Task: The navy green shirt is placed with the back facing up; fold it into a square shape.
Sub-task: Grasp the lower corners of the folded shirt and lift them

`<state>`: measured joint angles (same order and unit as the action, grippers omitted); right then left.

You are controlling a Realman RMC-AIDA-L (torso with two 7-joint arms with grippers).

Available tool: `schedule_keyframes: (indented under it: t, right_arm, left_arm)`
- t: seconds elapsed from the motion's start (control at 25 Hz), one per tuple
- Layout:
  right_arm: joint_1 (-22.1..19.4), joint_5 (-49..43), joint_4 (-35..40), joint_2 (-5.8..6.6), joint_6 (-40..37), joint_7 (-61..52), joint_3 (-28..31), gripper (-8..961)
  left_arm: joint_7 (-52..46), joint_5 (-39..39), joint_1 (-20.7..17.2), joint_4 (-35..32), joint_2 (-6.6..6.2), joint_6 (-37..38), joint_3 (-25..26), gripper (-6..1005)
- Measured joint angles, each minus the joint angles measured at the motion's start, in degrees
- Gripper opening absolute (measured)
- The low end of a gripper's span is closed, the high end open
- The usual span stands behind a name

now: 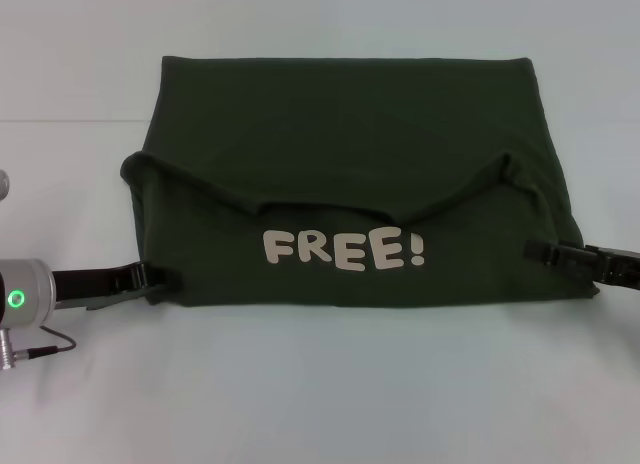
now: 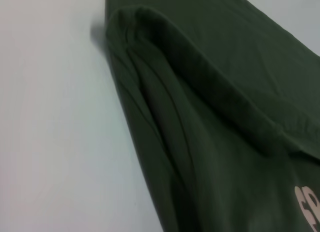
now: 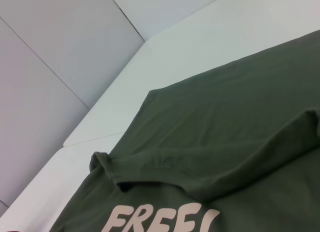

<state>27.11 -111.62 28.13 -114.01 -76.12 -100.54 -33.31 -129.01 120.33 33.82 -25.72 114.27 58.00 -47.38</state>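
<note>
Both grippers sit at the near corners of the folded shirt, one per side.

Left gripper (image 1: 150,278) touches the near-left corner and right gripper (image 1: 545,251) the right edge; I cannot tell whether either is clamped on cloth. Between them the navy green shirt (image 1: 350,134) lies flat on the white table (image 1: 320,404), "FREE!" lettering (image 1: 344,250) showing on the near flap. I judge it light and limp: grip hems at corners, all layers together.

The navy green shirt (image 1: 350,174) lies folded into a wide rectangle, cream "FREE!" lettering facing up along its near edge.
</note>
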Motion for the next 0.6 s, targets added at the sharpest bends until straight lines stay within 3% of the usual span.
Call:
schedule_keyframes:
  t: [0.24, 0.36, 0.44, 0.56, 0.6]
  right_arm:
    - [0.0, -0.7, 0.5, 1.07, -0.8, -1.2, 0.0, 854]
    - [0.0, -2.9, 3.6, 1.86, -2.7, -5.5, 0.0, 851]
    - [0.4, -6.1, 7.4, 2.42, -3.9, -11.9, 0.0, 848]
    - [2.0, -12.5, 12.4, 4.09, -5.3, -25.2, 0.0, 845]
    - [3.1, -15.2, 13.0, 5.24, -6.1, -30.8, 0.0, 844]
  left_arm:
    - [0.0, 0.1, -0.5, -0.4, -0.02, 0.1, 0.2, 313]
    - [0.0, 0.0, -0.6, -0.6, -0.1, 0.2, 0.2, 202]
    - [0.0, 0.0, -0.5, -0.6, -0.11, 0.3, 0.2, 68]
    - [0.1, 0.0, -0.4, -0.7, -0.18, 0.4, 0.2, 67]
    - [0.1, 0.0, -0.5, -0.8, -0.23, 0.5, 0.2, 67]
